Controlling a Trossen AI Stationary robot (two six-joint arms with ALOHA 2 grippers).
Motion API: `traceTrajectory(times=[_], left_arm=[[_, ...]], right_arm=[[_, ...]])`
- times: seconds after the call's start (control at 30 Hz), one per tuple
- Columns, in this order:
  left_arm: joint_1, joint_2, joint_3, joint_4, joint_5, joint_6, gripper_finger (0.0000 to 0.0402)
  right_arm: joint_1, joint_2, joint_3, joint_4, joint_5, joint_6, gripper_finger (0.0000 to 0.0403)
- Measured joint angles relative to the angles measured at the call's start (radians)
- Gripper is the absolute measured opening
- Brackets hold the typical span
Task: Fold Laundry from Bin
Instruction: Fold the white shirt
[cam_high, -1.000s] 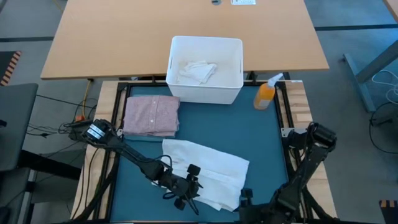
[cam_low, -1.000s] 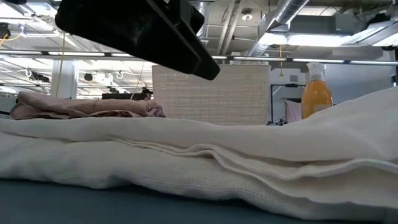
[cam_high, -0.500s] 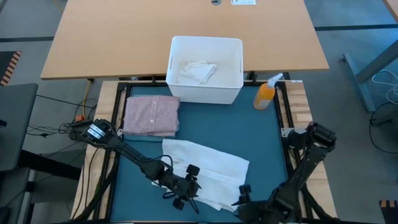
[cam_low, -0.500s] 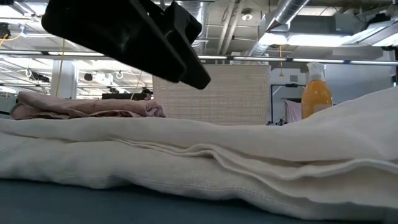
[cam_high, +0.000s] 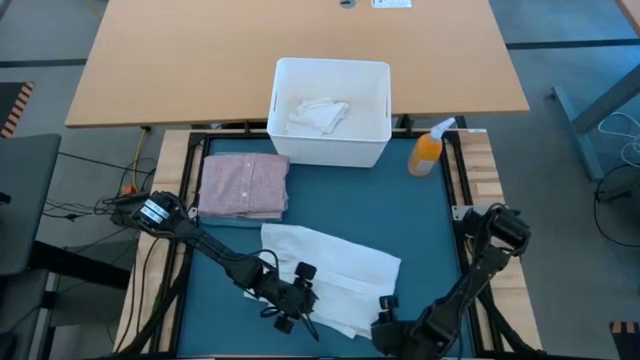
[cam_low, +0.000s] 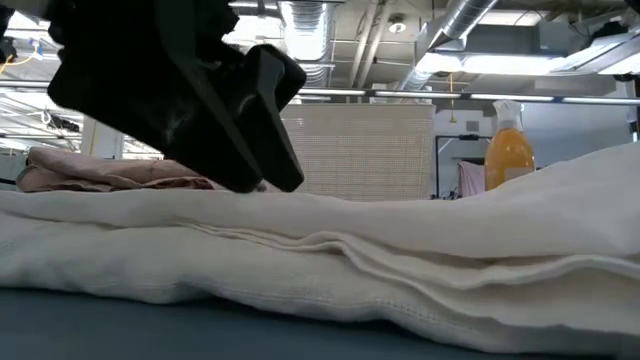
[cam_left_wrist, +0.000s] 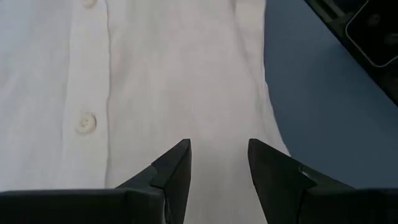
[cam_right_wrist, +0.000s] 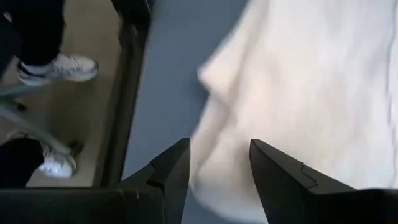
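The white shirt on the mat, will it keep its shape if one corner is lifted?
Probably not. The white shirt lies in soft layered folds, so it would likely droop and unfold. Its thin buttoned cloth looks light and may drag along the mat.

white cloth (cam_right_wrist: 323, 93) blurred, person's legs (cam_right_wrist: 37, 37) cut off

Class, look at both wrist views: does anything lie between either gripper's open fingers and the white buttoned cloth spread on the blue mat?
Nothing visible does. The left gripper hangs open directly over the white buttoned cloth, and the right gripper hangs open at that cloth's edge.
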Motion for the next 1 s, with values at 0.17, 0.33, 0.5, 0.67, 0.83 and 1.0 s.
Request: traceTrajectory(times=[0.17,0.33,0.5,0.67,0.83,1.0], left_arm=[[0.000,0.000,-0.012,0.002,-0.001,-0.009,0.0150],[0.000,0.014,-0.012,0.018,0.001,-0.017,0.0144],[0.000,0.052,-0.013,0.029,0.022,-0.044,0.0142],[0.000,0.065,-0.012,0.037,0.042,-0.060,0.0141],[0.000,0.023,-0.012,0.030,0.053,-0.034,0.0141],[0.000,-0.029,-0.012,0.050,0.042,0.004,0.0141]], right_arm=[[0.032,0.000,-0.041,-0.018,-0.023,0.128,0.0191],[0.056,0.000,-0.090,-0.010,-0.070,0.208,0.0191],[0.058,0.000,-0.117,0.026,-0.093,0.236,0.0191],[0.047,-0.034,-0.089,-0.015,-0.204,0.224,0.0190],[0.057,-0.121,-0.066,-0.052,-0.196,0.279,0.0177],[0.078,-0.155,-0.066,-0.058,-0.014,0.304,0.0167]])
